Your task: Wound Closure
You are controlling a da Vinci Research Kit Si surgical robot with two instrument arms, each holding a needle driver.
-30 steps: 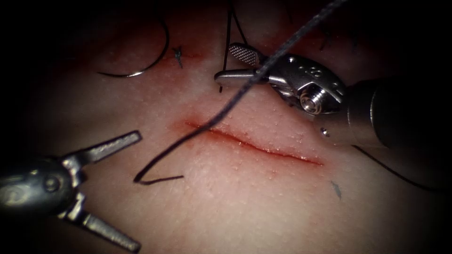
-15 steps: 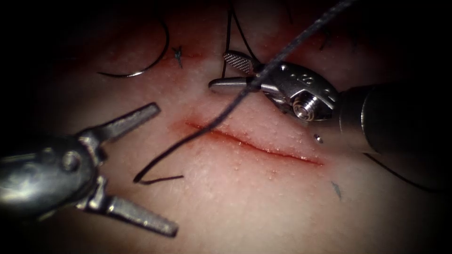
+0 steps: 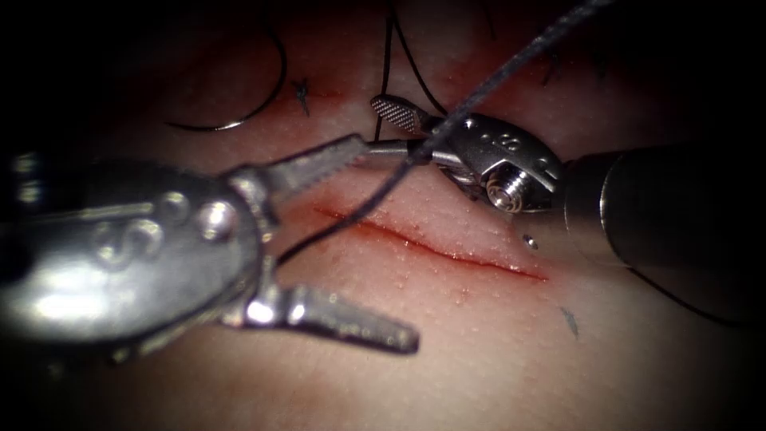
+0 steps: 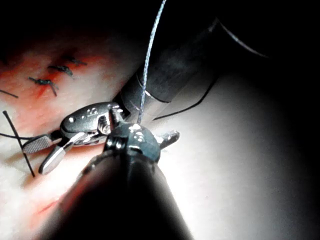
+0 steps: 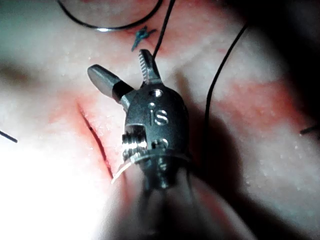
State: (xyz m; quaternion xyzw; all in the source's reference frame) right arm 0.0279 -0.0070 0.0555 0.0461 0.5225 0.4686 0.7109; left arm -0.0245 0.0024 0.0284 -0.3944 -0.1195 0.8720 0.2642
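Needle free on tissue, both tools empty

Needle (image 3: pixel 257 102) lies loose on the tissue (image 3: pixel 479 351) at its upper left, above the cut (image 3: pixel 431 246), not in the tissue and not held. Thread (image 3: pixel 487 84) runs slack from the upper right edge down across the right tool, over the cut's left end, and passes behind the left tool.

Left tool (image 3: pixel 363 239): jaws spread wide, holding nothing, tips over the cut's left end, upper tip just beside the right tool. Right tool (image 3: pixel 383 124): jaws apart, empty, just above the cut, thread draped over them.

Risks, my read:
- Tips nearly touching, so a collision is likely if either tool closes in.
- Thread across the right tool could snag or get nicked if its jaws close.
- Needle unheld and far from both tools.
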